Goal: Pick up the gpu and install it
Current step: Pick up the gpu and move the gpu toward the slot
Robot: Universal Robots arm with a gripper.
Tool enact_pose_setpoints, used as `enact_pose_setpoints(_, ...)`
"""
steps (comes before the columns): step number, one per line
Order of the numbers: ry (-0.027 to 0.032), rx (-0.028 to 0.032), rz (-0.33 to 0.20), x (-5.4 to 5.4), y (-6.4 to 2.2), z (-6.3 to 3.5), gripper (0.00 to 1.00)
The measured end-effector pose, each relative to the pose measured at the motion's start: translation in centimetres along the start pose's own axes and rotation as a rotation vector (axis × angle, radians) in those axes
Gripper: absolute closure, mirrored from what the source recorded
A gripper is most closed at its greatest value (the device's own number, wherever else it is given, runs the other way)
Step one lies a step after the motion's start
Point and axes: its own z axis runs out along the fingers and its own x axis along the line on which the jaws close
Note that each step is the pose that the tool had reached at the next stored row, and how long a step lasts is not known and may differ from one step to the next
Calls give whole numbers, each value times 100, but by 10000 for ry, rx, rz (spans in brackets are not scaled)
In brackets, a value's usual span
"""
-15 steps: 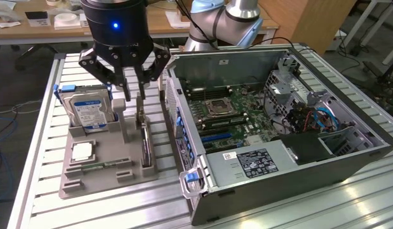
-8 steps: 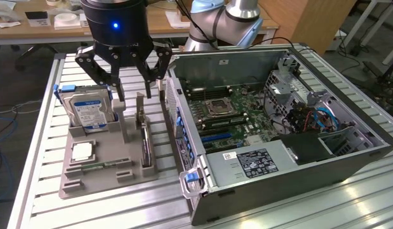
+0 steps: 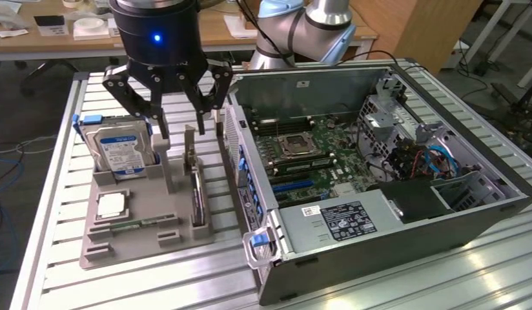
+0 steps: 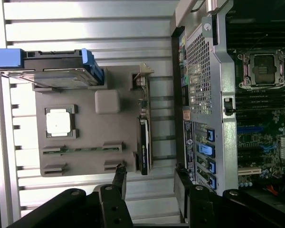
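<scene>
The gpu (image 3: 197, 190) is standing edge-on, hiding its faces; print on the hard drive (image 3: 121, 154) is proving too small to read.

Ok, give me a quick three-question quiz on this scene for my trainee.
1. True or false: the gpu already sits in the case.
2. Fill in: on the tray, the part standing farthest from the case is the ____.
3. The gripper is: A) open, holding nothing; B) shut on the gpu; C) shut on the tray.
Key: 1 false, it stands on edge in the tray; 2 hard drive; 3 A.
</scene>
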Motion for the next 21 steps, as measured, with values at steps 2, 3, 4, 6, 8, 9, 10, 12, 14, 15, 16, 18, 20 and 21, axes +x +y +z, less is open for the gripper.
enact_pose_setpoints(2,0,0,0,2,-2,36,47)
enact_pose_setpoints(3,0,0,0,3,-3,56,47)
enact_pose_setpoints(4,1,0,0,5,-3,73,47)
enact_pose_setpoints(6,1,0,0,7,-5,109,47)
enact_pose_setpoints(8,0,0,0,9,-7,143,47)
enact_pose_setpoints(9,1,1,0,10,-8,160,47)
enact_pose_setpoints(10,0,1,0,11,-9,177,47)
enact_pose_setpoints(12,0,0,0,13,-10,215,47)
enact_pose_setpoints(14,0,0,0,15,-12,242,47)
enact_pose_setpoints(15,0,0,0,15,-12,250,47)
enact_pose_setpoints(16,0,1,0,16,-12,258,47)
enact_pose_setpoints(18,0,0,0,17,-13,278,47)
enact_pose_setpoints(20,0,0,0,19,-14,302,47)
enact_pose_setpoints(21,-1,-1,0,19,-15,313,47)
